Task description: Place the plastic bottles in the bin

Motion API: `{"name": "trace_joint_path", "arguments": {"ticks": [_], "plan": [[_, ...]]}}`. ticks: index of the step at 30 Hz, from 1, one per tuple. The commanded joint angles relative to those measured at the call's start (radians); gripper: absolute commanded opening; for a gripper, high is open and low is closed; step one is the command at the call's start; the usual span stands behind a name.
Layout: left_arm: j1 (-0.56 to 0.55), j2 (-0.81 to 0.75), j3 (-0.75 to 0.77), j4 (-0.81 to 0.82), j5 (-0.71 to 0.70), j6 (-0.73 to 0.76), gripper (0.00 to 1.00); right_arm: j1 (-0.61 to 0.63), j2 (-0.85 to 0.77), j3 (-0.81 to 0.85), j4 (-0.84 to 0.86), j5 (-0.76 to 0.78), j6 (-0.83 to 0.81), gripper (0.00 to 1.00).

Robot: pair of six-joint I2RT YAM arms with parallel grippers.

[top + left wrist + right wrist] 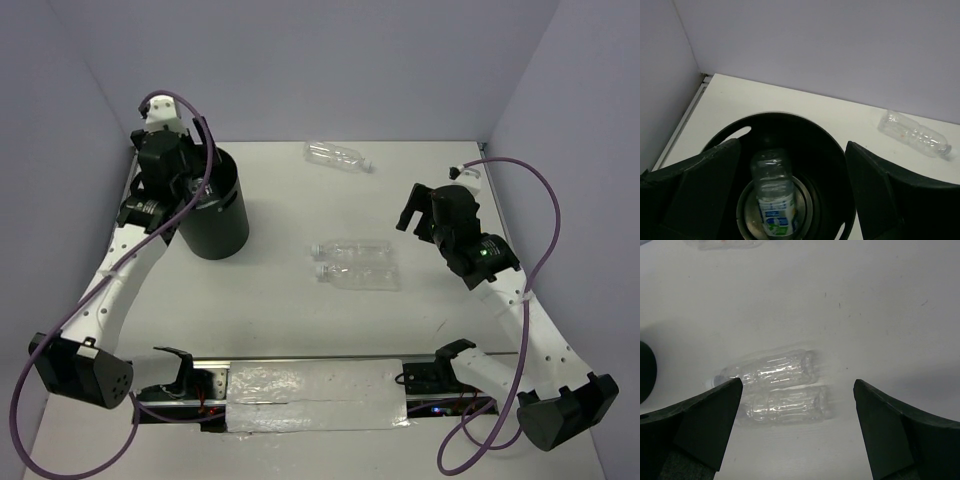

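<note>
The black bin [215, 218] stands at the far left. My left gripper [193, 186] hovers over its mouth, open and empty. In the left wrist view, a clear bottle with a blue-green label [772, 195] lies inside the bin [790, 118], below my left gripper [792, 146]. Two clear bottles [355, 248] [358, 276] lie side by side mid-table. A third clear bottle [338, 155] lies at the back. My right gripper [418, 218] is open and empty, above the table to the right of the pair. In the right wrist view, the pair [775, 369] [785, 404] lies ahead of my right gripper [797, 385].
Purple walls close the table's back and sides. The back bottle also shows in the left wrist view [912, 134] and at the top of the right wrist view [725, 244]. The bin's side shows at the left edge of the right wrist view [646, 372]. A taped strip runs along the near edge [315, 395].
</note>
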Motion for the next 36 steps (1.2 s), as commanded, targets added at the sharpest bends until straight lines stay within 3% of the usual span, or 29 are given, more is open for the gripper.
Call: {"name": "trace_joint_path", "arguments": {"ticks": [1,4,11,16,23,29,36], "plan": [[0.003,-0.031,0.091,-0.020,0.052,-0.003,0.99,0.008,-0.001,0.020,0.027,0.001,0.014,1.00],[-0.011,0.007,0.197,-0.102,0.172,0.021,0.99,0.008,-0.006,0.026,0.026,0.013,0.020,1.00],[-0.328,0.238,0.403,-0.294,0.164,0.101,0.99,0.007,-0.055,0.000,0.000,0.048,0.046,1.00],[-0.461,0.395,0.461,-0.396,0.345,0.133,0.99,0.007,-0.112,-0.031,-0.056,0.106,0.086,1.00],[-0.550,0.634,0.525,-0.474,0.552,0.182,0.99,0.005,-0.204,-0.097,-0.093,0.171,0.176,1.00],[-0.610,0.814,0.631,-0.504,0.575,0.221,0.99,0.002,-0.176,-0.088,-0.100,0.162,0.188,1.00],[-0.640,0.969,0.749,-0.561,0.493,0.247,0.99,-0.002,-0.172,-0.081,-0.083,0.142,0.169,1.00]]}}
